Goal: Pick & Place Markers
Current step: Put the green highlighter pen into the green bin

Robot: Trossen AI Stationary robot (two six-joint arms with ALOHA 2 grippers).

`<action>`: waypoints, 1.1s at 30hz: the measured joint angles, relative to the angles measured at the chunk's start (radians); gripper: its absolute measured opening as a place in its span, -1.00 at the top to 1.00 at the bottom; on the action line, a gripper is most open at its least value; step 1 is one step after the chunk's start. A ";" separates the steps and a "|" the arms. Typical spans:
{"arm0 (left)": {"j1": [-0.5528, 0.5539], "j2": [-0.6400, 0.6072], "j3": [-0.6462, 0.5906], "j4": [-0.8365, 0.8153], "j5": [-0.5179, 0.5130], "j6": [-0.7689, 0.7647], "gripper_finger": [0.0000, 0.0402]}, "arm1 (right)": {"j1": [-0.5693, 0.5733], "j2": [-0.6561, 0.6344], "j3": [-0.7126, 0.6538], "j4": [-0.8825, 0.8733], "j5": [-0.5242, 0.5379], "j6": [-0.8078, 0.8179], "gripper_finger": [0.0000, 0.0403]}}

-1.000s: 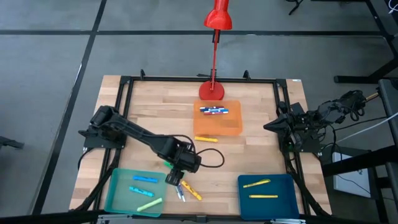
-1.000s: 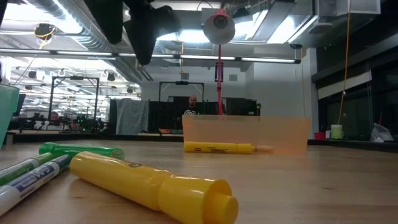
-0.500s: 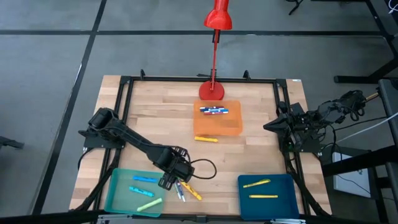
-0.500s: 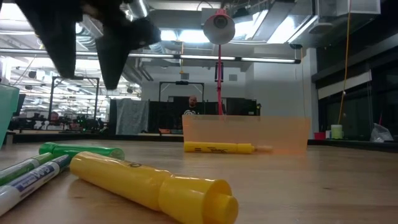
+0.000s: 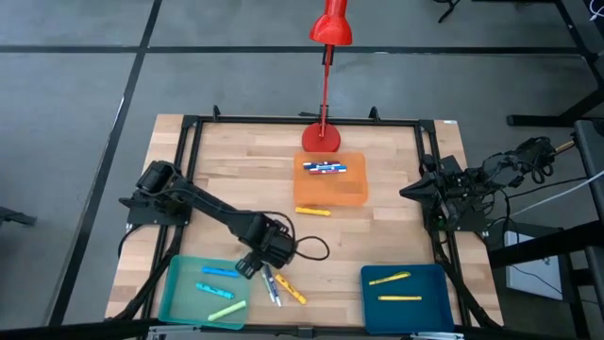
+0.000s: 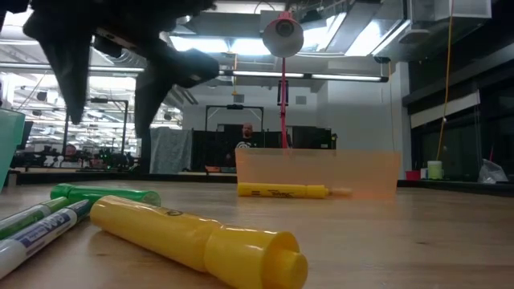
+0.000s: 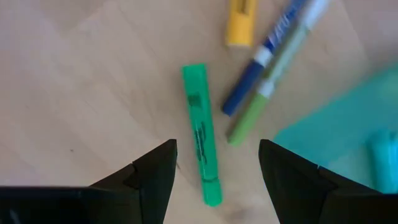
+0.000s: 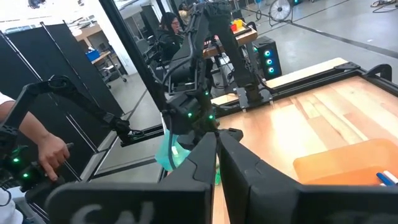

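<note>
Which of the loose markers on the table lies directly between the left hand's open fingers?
The green highlighter: it lies alone between the left hand fingers, while the blue, white-green and yellow markers sit beyond them.

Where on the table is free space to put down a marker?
Bare wood lies between the orange tray and the blue tray, and along the far-left edge. It is crowded near the teal tray, where loose markers lie under the left gripper.
</note>
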 joint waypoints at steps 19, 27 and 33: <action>0.046 0.000 0.000 -0.027 0.059 0.014 0.10 | 0.000 0.042 0.000 0.000 0.002 0.003 0.90; 0.044 -0.001 0.000 -0.023 0.061 0.014 0.45 | 0.000 0.058 0.000 0.000 0.001 0.001 0.90; 0.047 -0.001 0.000 -0.022 0.064 0.015 0.73 | 0.000 0.058 0.000 0.000 0.001 0.002 0.90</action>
